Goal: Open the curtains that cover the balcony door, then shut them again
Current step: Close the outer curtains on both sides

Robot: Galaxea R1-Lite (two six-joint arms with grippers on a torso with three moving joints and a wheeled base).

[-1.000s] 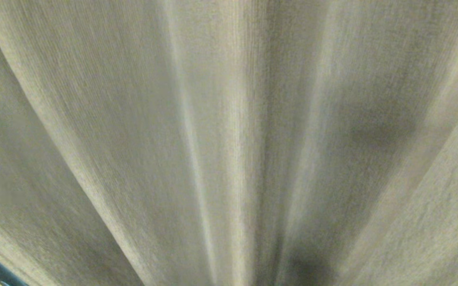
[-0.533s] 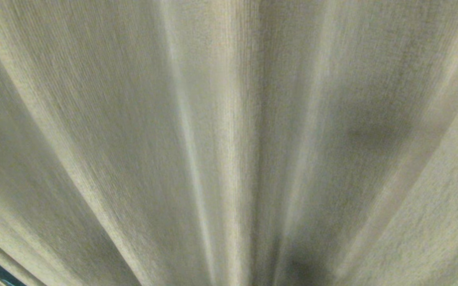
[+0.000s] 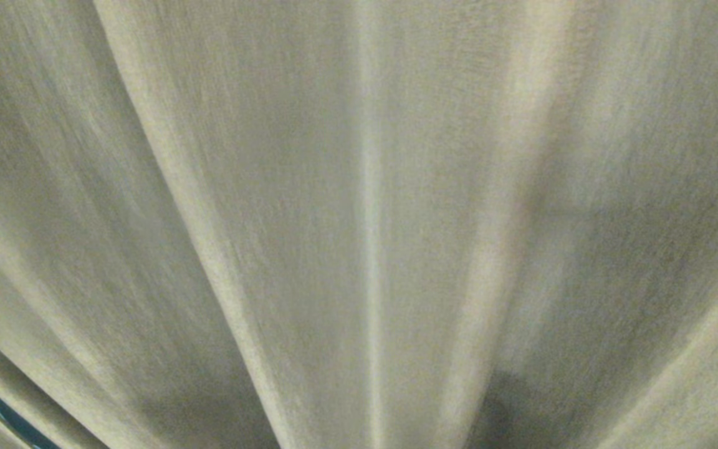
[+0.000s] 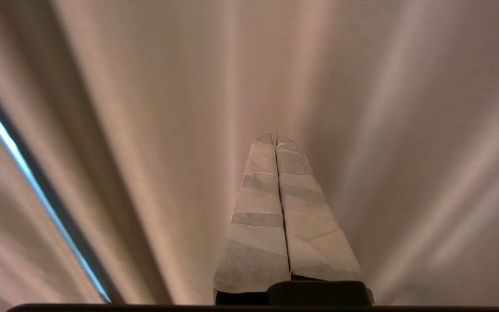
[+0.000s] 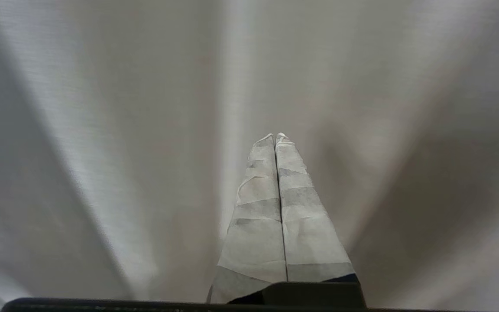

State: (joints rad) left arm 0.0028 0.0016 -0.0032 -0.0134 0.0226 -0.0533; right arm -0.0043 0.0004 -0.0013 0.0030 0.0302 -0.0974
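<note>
Two hands are showing, each in its own wrist view, and both are clenched with nothing between the fingers: the left hand (image 4: 274,138) and the right hand (image 5: 275,136) are each pressing their taped fingers flat together and pointing straight at cloth. Neither is touching or gripping a fold, as far as these views are showing.

Outward from the fingertips, the curtains (image 3: 359,224) are filling every view with beige-grey vertical folds, hanging drawn across in front of the robot. Off to the left hand's side a narrow bright gap (image 4: 24,173) is showing between two folds, with a dark edge beside it; a sliver of the same gap (image 3: 4,415) is peeking in at the lower left corner of the head view. The balcony door itself is lying hidden behind the cloth.

Judging from this, the opening step is not yet getting under way: the robot is facing the drapes at close range. Next, a hand is needing to unclench, reach toward the edge by that gap, and catch a fold before sweeping it aside.
</note>
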